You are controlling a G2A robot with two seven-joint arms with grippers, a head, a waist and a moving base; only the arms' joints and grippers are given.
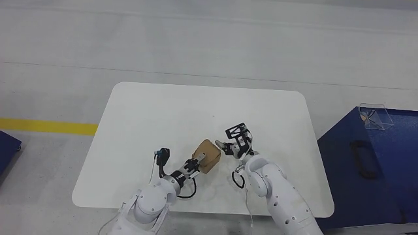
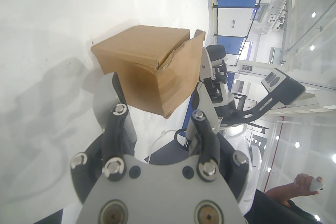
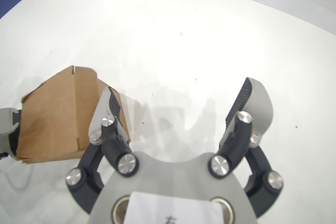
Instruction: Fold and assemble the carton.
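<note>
Between the fingers of the left gripper [image 2: 157,78]: one brown carton [image 2: 147,57], partly folded and clamped across two opposite sides. One finger [image 2: 110,93] is pressed to the near face. The other is set behind a loose flap [image 2: 195,51] that stands up at the far side. A creased, torn corner seam is noted on the face turned towards that wrist.

Just beyond the carton from the left gripper: the right gripper [image 3: 178,88], fingers spread wide with nothing held between them. One ribbed pad [image 3: 114,104] is placed right beside the carton's side; whether it touches cannot be told.

Beneath both grippers: one white table [image 1: 163,117], above which the carton is held.
</note>
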